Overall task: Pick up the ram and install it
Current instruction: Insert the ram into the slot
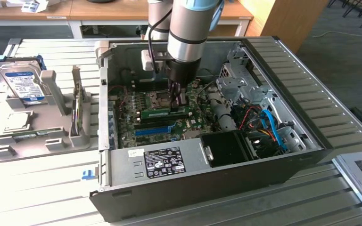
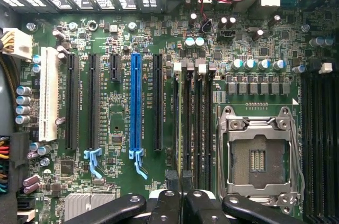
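Arm's black two-finger gripper [image 1: 181, 104] is down inside the open grey PC case [image 1: 231, 175]. Its fingers [image 2: 165, 207] are pinched nearly together, and it looks clamped on the top edge of the long thin green circuit-board ram stick [image 1: 157, 112]. Ram stick stands on edge on the green motherboard [image 2: 114, 102], directly under the gripper, btwn the empty silver CPU socket [image 2: 259, 155] and the blue slot [image 2: 136, 102]. Its long axis follows the black memory slots [image 2: 198, 128], running from the fingers twd the exterior view's left. Grip seems nearer one end than mid-stick.

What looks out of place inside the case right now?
Nothing looks damaged or spilled. The ram stands on the motherboard under the shut gripper; I cannot tell if it sits level. The CPU socket is empty.
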Robot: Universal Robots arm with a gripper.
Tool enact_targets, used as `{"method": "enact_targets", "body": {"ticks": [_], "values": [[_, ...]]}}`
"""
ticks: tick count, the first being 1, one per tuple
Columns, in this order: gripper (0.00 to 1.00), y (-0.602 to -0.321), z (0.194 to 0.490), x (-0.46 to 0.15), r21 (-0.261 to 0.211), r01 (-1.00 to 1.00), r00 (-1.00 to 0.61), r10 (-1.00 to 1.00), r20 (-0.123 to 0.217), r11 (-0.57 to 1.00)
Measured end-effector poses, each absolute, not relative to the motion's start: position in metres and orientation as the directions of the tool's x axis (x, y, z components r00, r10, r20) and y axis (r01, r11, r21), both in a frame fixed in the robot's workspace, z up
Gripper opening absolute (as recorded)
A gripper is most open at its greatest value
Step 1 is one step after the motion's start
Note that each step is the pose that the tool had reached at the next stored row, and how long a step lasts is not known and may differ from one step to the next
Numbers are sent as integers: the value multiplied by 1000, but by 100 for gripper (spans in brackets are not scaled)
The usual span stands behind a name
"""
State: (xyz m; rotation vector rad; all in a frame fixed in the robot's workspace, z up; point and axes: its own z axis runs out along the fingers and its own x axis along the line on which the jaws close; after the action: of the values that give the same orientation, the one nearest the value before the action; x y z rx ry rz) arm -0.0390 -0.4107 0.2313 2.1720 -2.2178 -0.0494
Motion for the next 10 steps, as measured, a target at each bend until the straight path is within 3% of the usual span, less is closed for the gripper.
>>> {"method": "enact_targets", "body": {"ticks": [10], "values": [[12,-411,230,-39,49,-999,-21,-1000,4,21]]}}
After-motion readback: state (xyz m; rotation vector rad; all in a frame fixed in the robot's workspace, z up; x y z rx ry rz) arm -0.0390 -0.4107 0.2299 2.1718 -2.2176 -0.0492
